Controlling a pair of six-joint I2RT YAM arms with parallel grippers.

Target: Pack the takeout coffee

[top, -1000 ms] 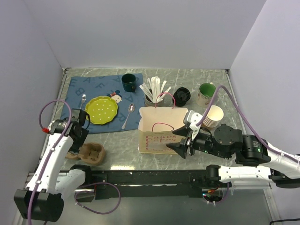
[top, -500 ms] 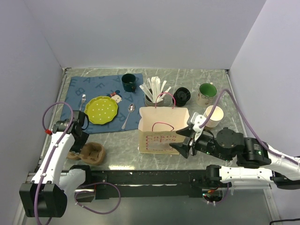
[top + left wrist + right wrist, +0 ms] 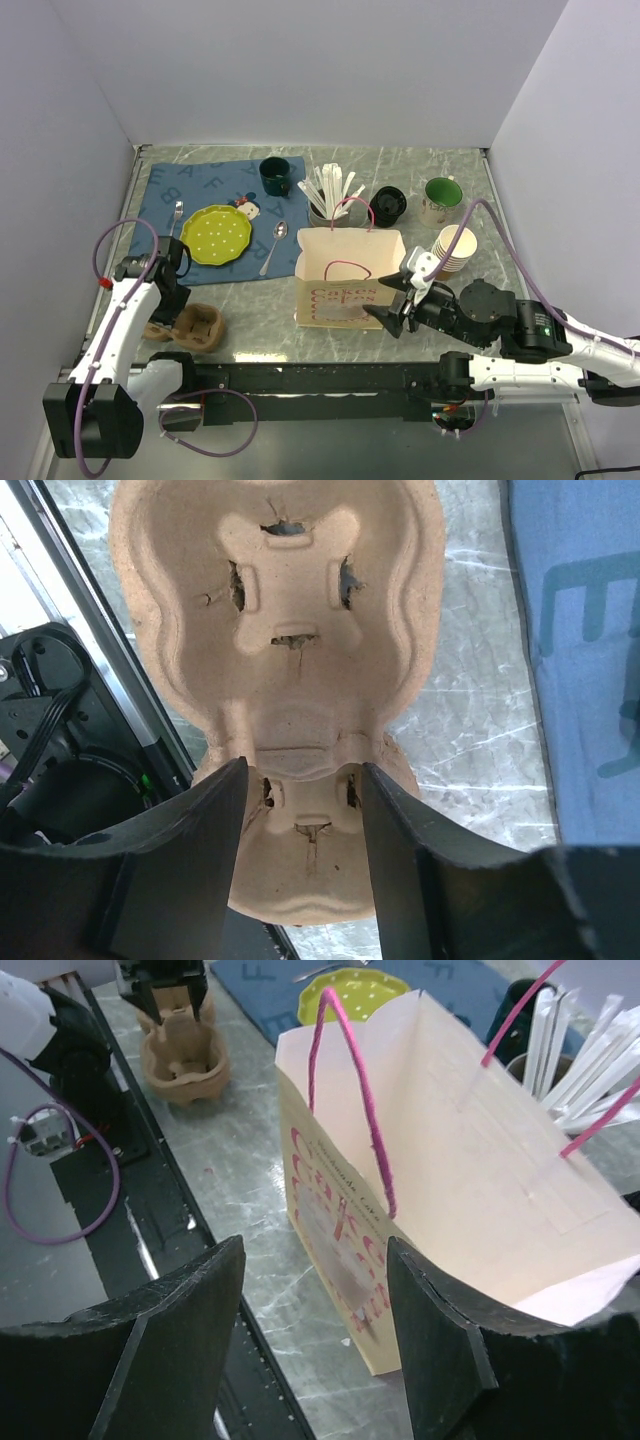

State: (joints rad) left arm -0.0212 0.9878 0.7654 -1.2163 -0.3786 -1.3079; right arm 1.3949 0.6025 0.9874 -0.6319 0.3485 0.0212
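No capped takeout coffee shows in any view. A brown pulp cup carrier lies at the near left. My left gripper points down over its near lobe, and its part-open jaws touch neither of that lobe's two sides. A cream paper bag with pink handles stands open mid-table, and what shows of its inside is bare. My right gripper hangs open just off the bag's near right corner, with nothing between its fingers. A stack of lidless tan cups lies behind the right arm.
Black lids and a green mug stand at the back right, next to a cup of white stirrers. On the blue cloth are a yellow plate, a dark mug and a spoon.
My left jaws have narrowed and come down above the carrier's near lobe. My right gripper has drifted slightly toward the near edge, still open. The bag and the carrier have stayed in place.
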